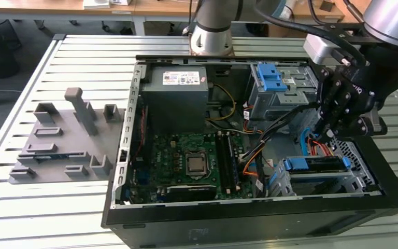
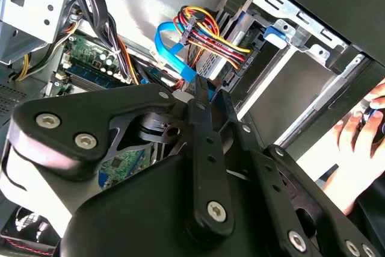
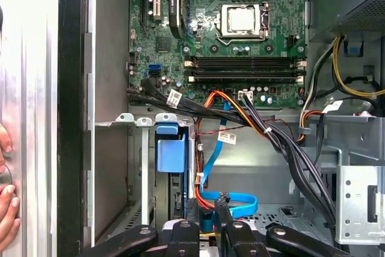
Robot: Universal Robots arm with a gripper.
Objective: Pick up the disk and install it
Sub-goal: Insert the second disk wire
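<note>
Nearest the exterior view, the disk [image 1: 314, 165] lay in the lower bay of the drive cage [image 1: 354, 179] inside the open computer case [image 1: 254, 220], its blue handle [image 3: 170, 148] facing the motherboard [image 1: 192, 161]. Just above it hung the gripper [image 1: 327, 136], its fingers [image 3: 187, 228] a narrow gap apart and holding nothing, close to the blue data cable [image 3: 231, 197] and the orange wires [image 2: 207, 34]. The disk appeared seated; a clean finish would have depended on the carrier sitting flush and the cables not being snagged. Farther back stood the power supply [image 1: 178, 88]. A person's hand [image 2: 361, 127] rested outside the case.
</note>
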